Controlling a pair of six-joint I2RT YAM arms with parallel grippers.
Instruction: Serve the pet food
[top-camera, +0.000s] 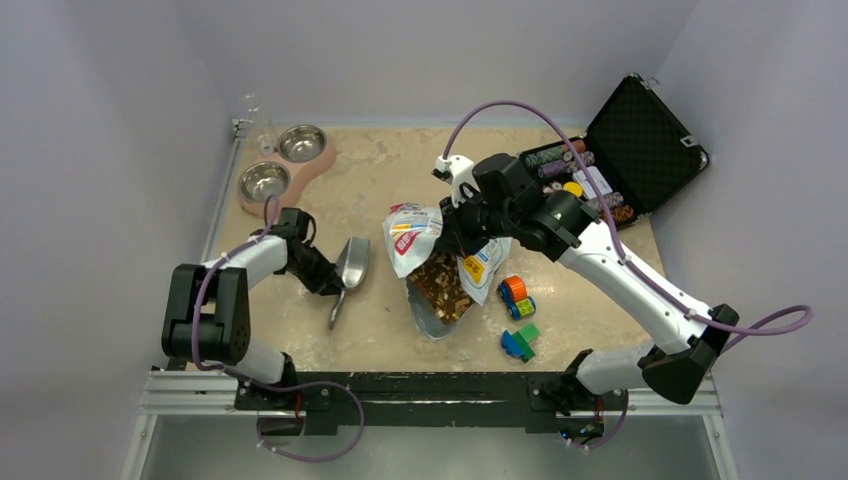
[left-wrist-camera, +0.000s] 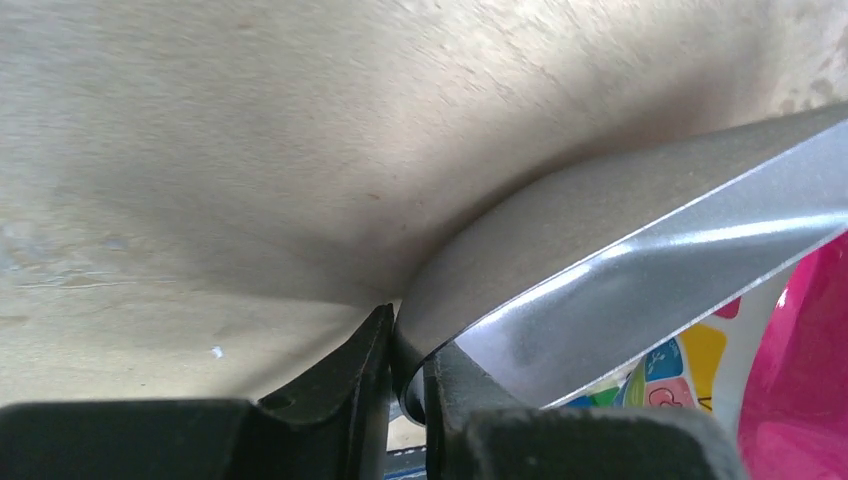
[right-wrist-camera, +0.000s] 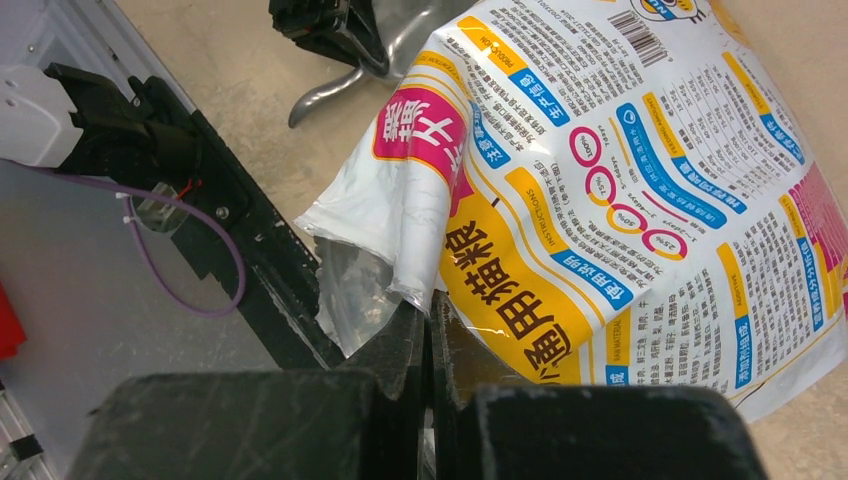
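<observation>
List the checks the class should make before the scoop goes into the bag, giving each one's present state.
1. Left gripper jaws shut on the scoop: ok.
2. Right gripper jaws pinching the bag edge: ok.
3. Bag mouth open, kibble exposed: ok.
4. Scoop empty: ok.
5. Bowls empty: ok.
6. Firmness of the hold on the scoop: cannot tell.

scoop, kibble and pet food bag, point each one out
scoop (top-camera: 353, 260): top external view, on its metal pan.
kibble (top-camera: 441, 285): top external view, middle of the brown pile in the open bag.
pet food bag (right-wrist-camera: 620, 180): right wrist view, on its printed back panel.
</observation>
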